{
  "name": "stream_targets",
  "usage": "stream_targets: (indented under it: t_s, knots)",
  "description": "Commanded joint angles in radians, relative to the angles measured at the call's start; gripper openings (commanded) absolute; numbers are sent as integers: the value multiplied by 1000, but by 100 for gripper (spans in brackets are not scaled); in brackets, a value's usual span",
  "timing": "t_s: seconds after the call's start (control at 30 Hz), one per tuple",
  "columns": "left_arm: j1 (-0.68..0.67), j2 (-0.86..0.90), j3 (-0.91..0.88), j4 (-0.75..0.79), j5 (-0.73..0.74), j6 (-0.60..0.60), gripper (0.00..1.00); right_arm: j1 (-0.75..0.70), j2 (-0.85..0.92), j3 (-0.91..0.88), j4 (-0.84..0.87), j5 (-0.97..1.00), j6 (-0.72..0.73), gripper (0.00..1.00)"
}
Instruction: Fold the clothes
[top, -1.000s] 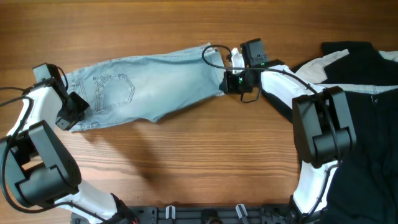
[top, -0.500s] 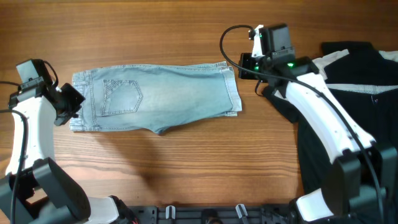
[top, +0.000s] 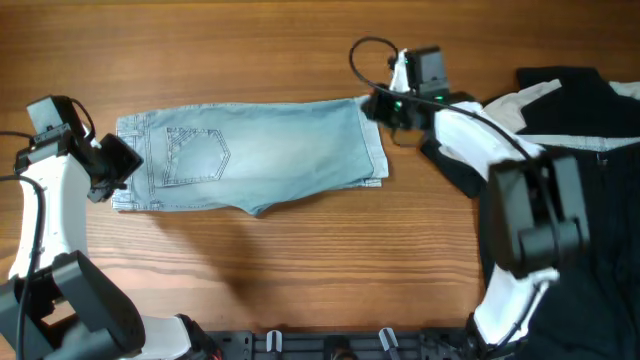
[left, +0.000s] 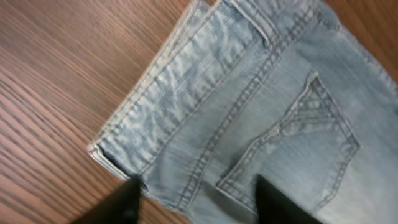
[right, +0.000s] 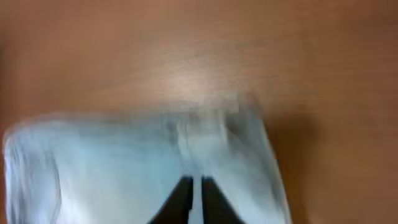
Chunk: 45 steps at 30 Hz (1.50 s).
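Note:
The clothes (top: 260, 155), pale blue denim shorts, lie flat and level on the wooden table, waistband to the left, hems to the right, a back pocket facing up. My left gripper (top: 118, 165) is at the waistband's left edge; in the left wrist view it (left: 196, 185) stands open, its dark fingers (left: 124, 205) spread over the waistband corner and the pocket of the shorts (left: 249, 93). My right gripper (top: 375, 103) is at the hem's upper right corner. In the blurred right wrist view it (right: 194, 180) is shut, with the pale cloth (right: 124, 162) below the fingers.
A larger black-and-white garment (top: 580, 130) lies heaped at the right edge, under the right arm. A black cable (top: 362, 50) loops above the right gripper. A dark rail (top: 330, 345) runs along the table's front edge.
The shorts went from slanted to stretched level. The left gripper has opened and let go of the waistband. The right gripper shifted slightly away from the table's front edge.

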Motion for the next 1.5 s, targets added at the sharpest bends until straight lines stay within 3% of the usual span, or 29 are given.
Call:
stream_targets:
  t_s: [0.0, 0.13, 0.33, 0.43, 0.57, 0.7, 0.87, 1.07, 1.17, 1.3, 1.33, 1.47]
  knots:
    - [9, 9, -3, 27, -10, 6, 77, 27, -117, 15, -231, -9, -208, 14]
    - [9, 12, -3, 43, -10, 85, 92, 55, -61, -62, -318, 64, -198, 14]
    - [9, 16, -3, 21, -14, 114, 96, 51, 59, -109, -311, 119, -46, 8]
    - [9, 16, -3, 14, -14, 114, 99, 6, 61, -106, -393, 312, 108, 4]
    - [9, 45, -4, 27, 2, 120, 100, -72, 59, -74, -452, 360, 107, 4]
    - [9, 166, -4, 48, 127, 227, 100, -113, 59, -66, -445, 288, 8, 5]
    - [37, 235, -4, 82, 56, 249, 98, -111, 59, -66, -456, 288, -28, 6]
    - [105, 248, -4, 105, 127, 301, 93, -111, 56, -65, -464, 283, -78, 11]
    - [106, 293, -4, 104, 254, 403, 87, -111, -13, -53, -479, 235, -139, 12]
    - [106, 374, -4, 97, 430, 546, 63, -111, -206, -53, -476, 72, -214, 17]
    - [106, 394, -4, 98, 452, 557, 56, -102, -251, -53, -467, 32, -238, 18]
    - [106, 417, -4, 96, 522, 554, 8, -50, -257, -61, -454, 66, -231, 19]
